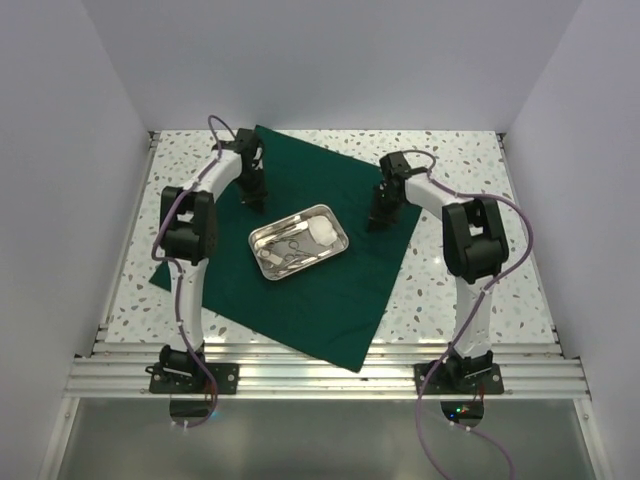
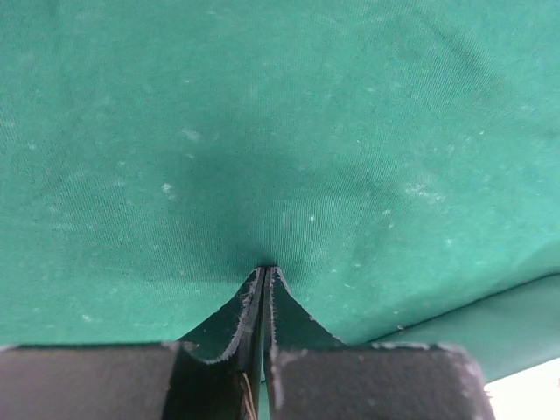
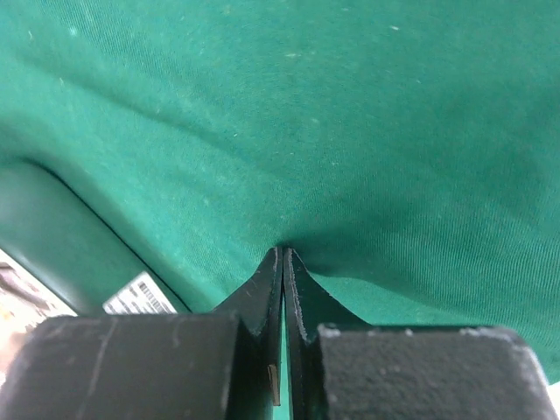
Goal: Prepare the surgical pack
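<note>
The surgical pack [image 1: 290, 300] is a broad dark green cloth spread like a diamond over the speckled table. My left gripper [image 1: 257, 195] presses down on its upper left part, left of the tray. In the left wrist view the left gripper [image 2: 265, 269] is shut, with a pinch of the cloth [image 2: 262, 131] puckered at its tips. My right gripper [image 1: 377, 218] stands on the cloth right of the tray. In the right wrist view the right gripper [image 3: 283, 251] is also shut, with the cloth [image 3: 350, 131] gathered at its tips.
A shiny steel tray [image 1: 344, 240] sits on the middle of the cloth, holding metal instruments [image 1: 285, 252] and white gauze [image 1: 320, 230]. A white label [image 3: 140, 296] shows under a cloth edge. White walls enclose the table; an aluminium rail [image 1: 320, 375] runs along the near edge.
</note>
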`<state>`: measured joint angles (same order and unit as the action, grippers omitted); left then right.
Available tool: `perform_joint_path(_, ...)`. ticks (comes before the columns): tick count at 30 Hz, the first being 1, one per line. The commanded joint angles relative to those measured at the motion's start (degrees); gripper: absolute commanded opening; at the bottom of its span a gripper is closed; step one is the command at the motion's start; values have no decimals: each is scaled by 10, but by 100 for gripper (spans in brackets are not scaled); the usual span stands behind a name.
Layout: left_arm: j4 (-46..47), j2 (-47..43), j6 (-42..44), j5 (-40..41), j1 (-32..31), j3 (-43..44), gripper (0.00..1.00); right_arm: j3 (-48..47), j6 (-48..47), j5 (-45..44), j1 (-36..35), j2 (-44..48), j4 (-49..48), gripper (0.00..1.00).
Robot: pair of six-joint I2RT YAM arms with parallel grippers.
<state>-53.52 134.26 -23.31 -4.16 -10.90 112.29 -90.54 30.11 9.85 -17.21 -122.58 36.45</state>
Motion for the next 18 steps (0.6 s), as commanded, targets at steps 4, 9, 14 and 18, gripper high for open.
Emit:
perform_joint_path(4, 58, 96, 33, -162, -7, 50, 11, 111, 21, -7, 24, 24, 28, 0)
perform_joint_path(9, 107, 125, 18, -246, -11, 74, 12, 152, 29, 3, 45, 50, 9, 2)
perform_joint_path(14, 132, 34, 8, -144, -10, 47, 21, 115, -4, 7, 46, 55, 23, 9)
perform_joint_path(18, 120, -78, -3, -10, -2, 17, 27, 79, -6, 15, 45, 77, 44, 20)
